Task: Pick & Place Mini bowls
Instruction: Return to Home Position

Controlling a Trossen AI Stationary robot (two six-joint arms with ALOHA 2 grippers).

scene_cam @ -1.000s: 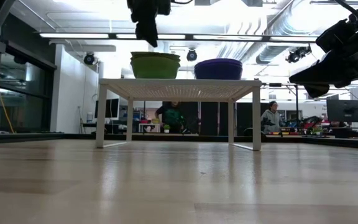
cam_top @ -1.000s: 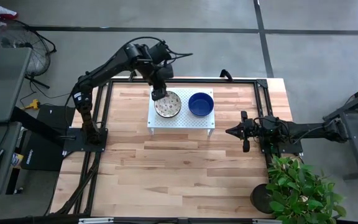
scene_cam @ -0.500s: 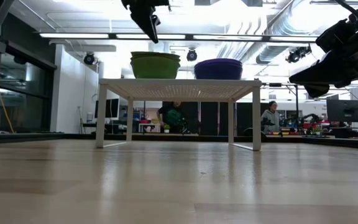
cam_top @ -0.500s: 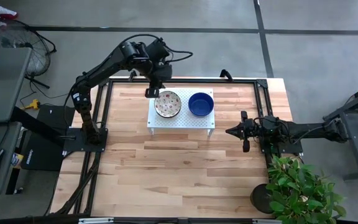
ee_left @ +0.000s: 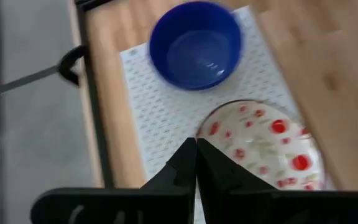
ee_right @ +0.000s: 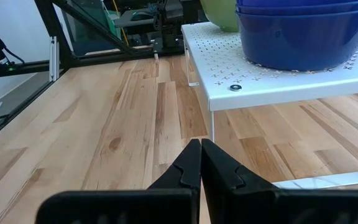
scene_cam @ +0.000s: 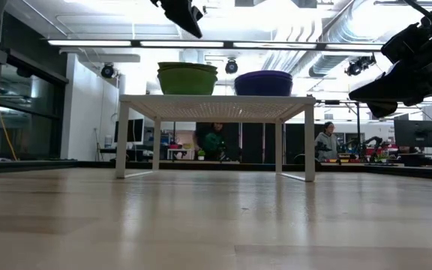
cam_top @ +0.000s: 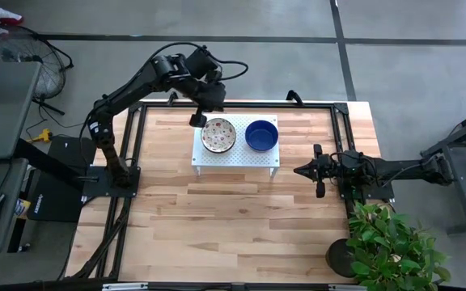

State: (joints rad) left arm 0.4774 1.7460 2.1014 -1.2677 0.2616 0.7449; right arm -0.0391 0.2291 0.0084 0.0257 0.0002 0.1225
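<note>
High view: deep-blue bowl [cam_top: 260,135] beside red-speckled cream bowl [cam_top: 218,135].

Glossy blue bowls [ee_right: 297,31] on matt perforated rack [ee_right: 272,84], wood-grain table [ee_right: 135,124].

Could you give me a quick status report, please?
Left gripper shut, empty, raised over rack corner. Right gripper shut, idle at right. Patterned stack, blue stack on rack. Nothing obstructing.

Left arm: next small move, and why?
Probably draw the left gripper back toward its base, away from the rack. It is shut and empty, off the left side of the patterned bowl stack; the blue stack sits beside it, and the right gripper waits shut near the right edge of the table.
</note>
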